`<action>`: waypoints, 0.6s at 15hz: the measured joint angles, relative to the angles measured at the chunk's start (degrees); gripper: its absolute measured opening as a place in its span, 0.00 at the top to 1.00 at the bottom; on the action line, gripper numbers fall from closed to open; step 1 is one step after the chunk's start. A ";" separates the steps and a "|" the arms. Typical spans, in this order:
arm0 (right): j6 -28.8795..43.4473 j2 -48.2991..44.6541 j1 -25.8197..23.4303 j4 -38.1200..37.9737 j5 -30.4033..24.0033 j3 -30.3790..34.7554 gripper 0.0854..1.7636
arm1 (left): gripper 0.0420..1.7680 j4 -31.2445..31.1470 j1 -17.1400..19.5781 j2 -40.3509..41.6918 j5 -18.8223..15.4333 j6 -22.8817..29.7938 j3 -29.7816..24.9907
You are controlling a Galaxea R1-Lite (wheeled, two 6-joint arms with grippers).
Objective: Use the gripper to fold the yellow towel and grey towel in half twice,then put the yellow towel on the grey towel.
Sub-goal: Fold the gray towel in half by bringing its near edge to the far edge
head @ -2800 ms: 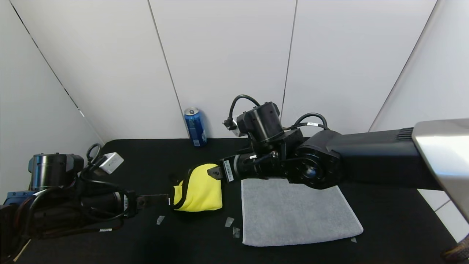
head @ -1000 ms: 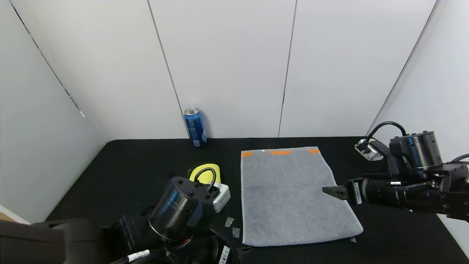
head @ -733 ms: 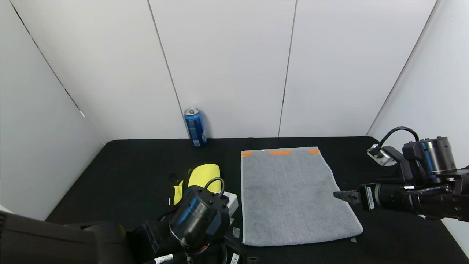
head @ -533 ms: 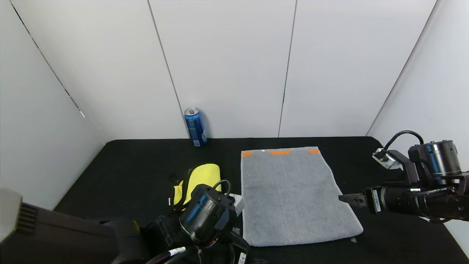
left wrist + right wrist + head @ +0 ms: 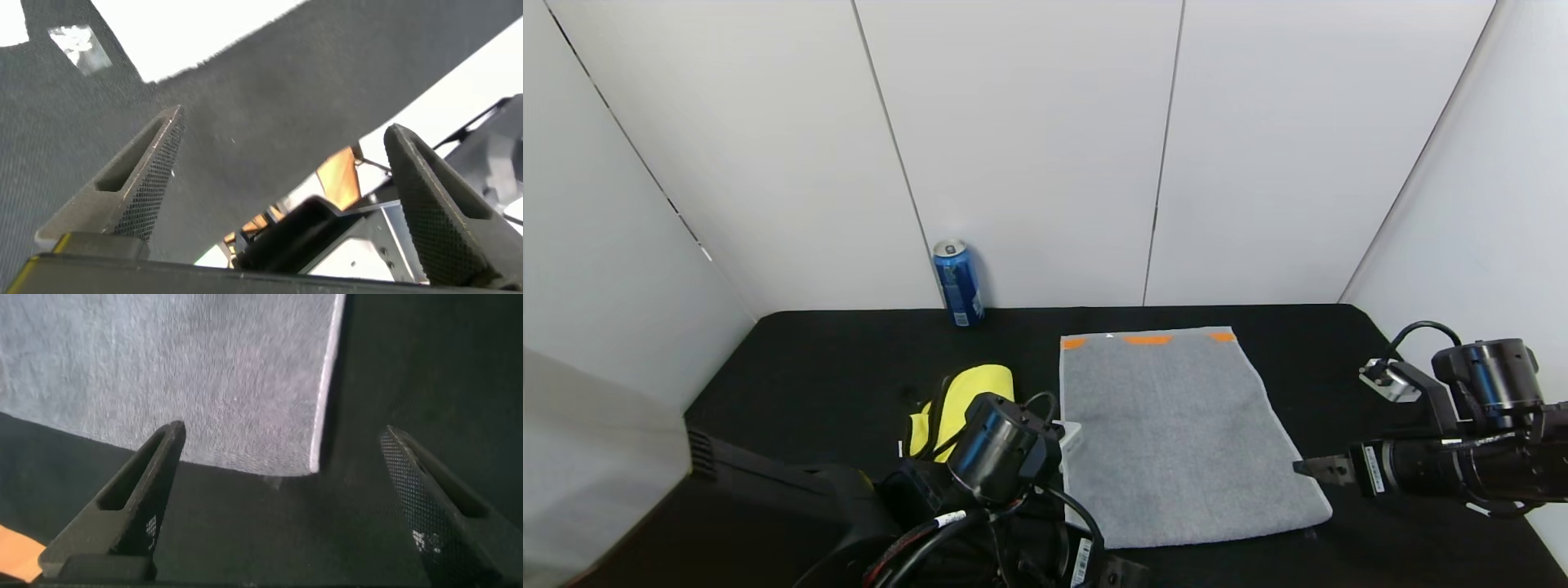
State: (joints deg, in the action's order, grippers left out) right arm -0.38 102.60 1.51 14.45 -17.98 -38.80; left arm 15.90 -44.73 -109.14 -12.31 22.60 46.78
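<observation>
Two soft towels: the grey towel [image 5: 1176, 433] lies flat mid-table, the yellow towel [image 5: 968, 400] bunched at its left. My right gripper [image 5: 286, 506] and left gripper [image 5: 286, 204] hang spread, empty. I would pinch near corners; terry is limp, light.

Bright, even light fills the white walls [image 5: 1029, 122]; the black counter [image 5: 833, 359] stays dark with soft shadows, and wall seams splay outward toward the edges.
</observation>
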 joint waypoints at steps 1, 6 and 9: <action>-0.02 0.60 -0.06 0.05 -0.02 0.07 0.03 | 0.03 0.24 0.41 -0.91 -0.02 -0.02 0.40; -1.40 1.90 0.09 -0.09 -0.02 1.38 0.03 | 0.03 -0.57 2.12 -5.55 0.68 -0.22 4.00; -1.61 2.39 -0.55 0.00 -0.02 1.68 0.03 | 0.03 -0.57 3.39 -8.02 0.96 -0.52 4.74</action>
State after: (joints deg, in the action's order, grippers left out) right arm -1.99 104.99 0.96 14.45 -18.01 -37.12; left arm 15.32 -41.34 -117.16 -11.35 22.08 51.52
